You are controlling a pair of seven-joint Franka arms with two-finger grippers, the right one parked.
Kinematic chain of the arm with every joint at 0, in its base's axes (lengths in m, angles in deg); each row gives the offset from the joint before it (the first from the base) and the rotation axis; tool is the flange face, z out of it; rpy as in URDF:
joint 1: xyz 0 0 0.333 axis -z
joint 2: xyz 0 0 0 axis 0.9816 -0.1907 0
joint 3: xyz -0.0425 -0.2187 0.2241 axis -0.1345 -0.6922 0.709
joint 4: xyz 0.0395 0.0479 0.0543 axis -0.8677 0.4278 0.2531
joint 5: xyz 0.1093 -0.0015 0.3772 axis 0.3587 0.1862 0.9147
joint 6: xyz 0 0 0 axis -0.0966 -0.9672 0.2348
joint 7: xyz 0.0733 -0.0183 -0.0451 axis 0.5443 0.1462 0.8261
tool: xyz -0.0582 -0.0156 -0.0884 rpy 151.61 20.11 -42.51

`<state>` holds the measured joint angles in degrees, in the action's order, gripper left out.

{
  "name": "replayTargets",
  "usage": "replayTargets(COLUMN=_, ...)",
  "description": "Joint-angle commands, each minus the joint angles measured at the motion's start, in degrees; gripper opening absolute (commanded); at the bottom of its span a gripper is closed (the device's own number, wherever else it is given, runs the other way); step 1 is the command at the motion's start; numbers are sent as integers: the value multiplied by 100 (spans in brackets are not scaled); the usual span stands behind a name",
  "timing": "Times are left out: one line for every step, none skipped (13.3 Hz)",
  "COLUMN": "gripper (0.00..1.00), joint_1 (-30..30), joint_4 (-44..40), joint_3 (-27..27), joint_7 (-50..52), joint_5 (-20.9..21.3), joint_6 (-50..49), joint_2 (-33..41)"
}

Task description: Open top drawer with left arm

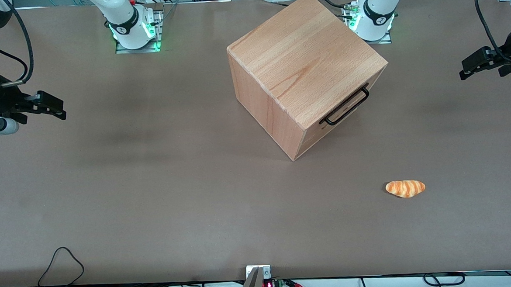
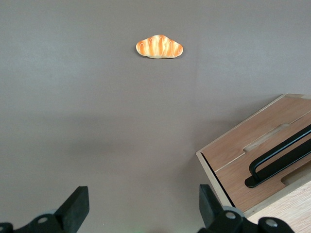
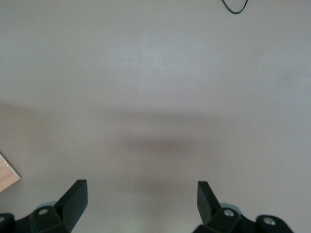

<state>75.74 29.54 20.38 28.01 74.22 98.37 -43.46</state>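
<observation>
The large beech box (image 1: 303, 58) stands on the table, turned at an angle. Its top drawer (image 2: 235, 182) sits flush in the box front, with the black wire handle (image 1: 345, 108) (image 2: 279, 158) just under the box's top edge. My left gripper (image 1: 465, 70) (image 2: 144, 204) hangs at the working arm's end of the table, well apart from the box and in front of the drawer. It is open, with only bare table between its fingers (image 2: 77, 206).
A small orange bread roll (image 1: 405, 188) (image 2: 159, 47) lies on the brown table (image 1: 152, 175), nearer the front camera than the box. Cables trail along the table's near edge (image 1: 60, 258).
</observation>
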Motion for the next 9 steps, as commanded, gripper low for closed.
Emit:
replayTargets(gripper=100, joint_1=-25, joint_4=-150, joint_3=-5, joint_7=-49, joint_5=17, joint_6=-74, joint_2=-42)
replayTargets(gripper=100, joint_1=-25, joint_4=-168, joint_3=-14, joint_7=-32, joint_5=17, joint_6=-74, joint_2=-42)
replayTargets(gripper=100, joint_1=-25, joint_4=-194, joint_3=-5, joint_7=-31, joint_5=17, joint_6=-83, joint_2=-68)
replayTargets(gripper=100, joint_1=-25, joint_4=-264, joint_3=-5, joint_7=-49, joint_5=17, joint_6=-83, joint_2=-103)
replayTargets(gripper=100, joint_1=-25, joint_4=-308, joint_3=-5, joint_7=-66, joint_5=17, joint_6=-100, joint_2=-112)
replayTargets(gripper=100, joint_1=-33, joint_4=-318, joint_3=3, joint_7=-67, joint_5=-9, joint_6=-100, joint_2=-112)
replayTargets(gripper=100, joint_1=-51, joint_4=-318, joint_3=-5, joint_7=-67, joint_5=-61, joint_6=-109, joint_2=-104)
replayTargets(gripper=100, joint_1=-60, joint_4=-318, joint_3=-5, joint_7=-101, joint_5=-62, joint_6=-118, joint_2=-104)
replayTargets(gripper=100, joint_1=-42, joint_4=-309, joint_3=-14, joint_7=-119, joint_5=-71, joint_6=-118, joint_2=-112)
